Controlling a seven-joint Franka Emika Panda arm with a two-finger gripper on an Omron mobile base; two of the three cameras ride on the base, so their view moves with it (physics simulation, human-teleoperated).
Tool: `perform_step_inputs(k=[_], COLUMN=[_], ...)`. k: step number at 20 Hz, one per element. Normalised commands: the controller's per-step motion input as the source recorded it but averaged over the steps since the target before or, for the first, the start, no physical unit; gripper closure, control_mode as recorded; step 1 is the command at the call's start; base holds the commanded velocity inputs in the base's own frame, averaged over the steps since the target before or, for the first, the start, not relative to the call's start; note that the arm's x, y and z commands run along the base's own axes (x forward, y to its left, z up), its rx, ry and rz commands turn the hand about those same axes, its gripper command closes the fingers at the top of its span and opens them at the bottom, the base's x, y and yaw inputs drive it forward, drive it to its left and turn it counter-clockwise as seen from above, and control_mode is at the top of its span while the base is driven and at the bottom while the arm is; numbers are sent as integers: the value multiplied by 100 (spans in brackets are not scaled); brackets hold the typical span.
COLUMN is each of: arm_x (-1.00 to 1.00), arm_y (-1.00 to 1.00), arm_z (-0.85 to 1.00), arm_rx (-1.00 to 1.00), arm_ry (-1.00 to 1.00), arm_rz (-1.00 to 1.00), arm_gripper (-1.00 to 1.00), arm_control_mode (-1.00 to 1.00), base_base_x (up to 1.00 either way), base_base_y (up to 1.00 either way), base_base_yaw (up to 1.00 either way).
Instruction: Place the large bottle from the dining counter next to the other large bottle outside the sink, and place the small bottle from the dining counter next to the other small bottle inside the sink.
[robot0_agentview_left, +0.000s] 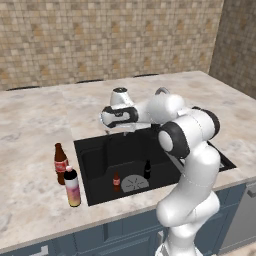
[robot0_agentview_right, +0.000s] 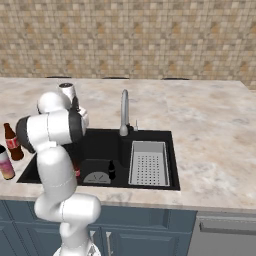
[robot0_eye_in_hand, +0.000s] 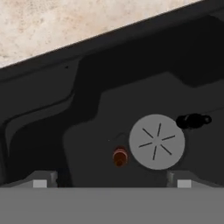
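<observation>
Jaws spread wide, empty, above the sink (robot0_agentview_left: 95, 150). Small red bottle (robot0_eye_in_hand: 119, 156) and small black bottle (robot0_eye_in_hand: 192, 120) stand by the drain. Two large bottles (robot0_agentview_left: 72, 187) on desk left. Small, light, slick; grab at the body.

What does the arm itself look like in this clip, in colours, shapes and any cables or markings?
The arm is glossy white, built of rounded, bulbous links with dark bands at the joints. The hand is white with a dark face. No cables or markings are visible. The fingertips look small and grey.
</observation>
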Motion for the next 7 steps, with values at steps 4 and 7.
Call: perform_step_inputs(k=[4, 7], arm_x=[-36, -42], arm_y=[0, 0], arm_z=[47, 40], arm_rx=[0, 0], arm_ry=[0, -1], arm_rz=[9, 9], arm_gripper=[-100, -100], arm_control_mode=[-100, -100], base_base_x=[0, 0], base_base_y=[0, 0], base_base_yaw=[0, 0])
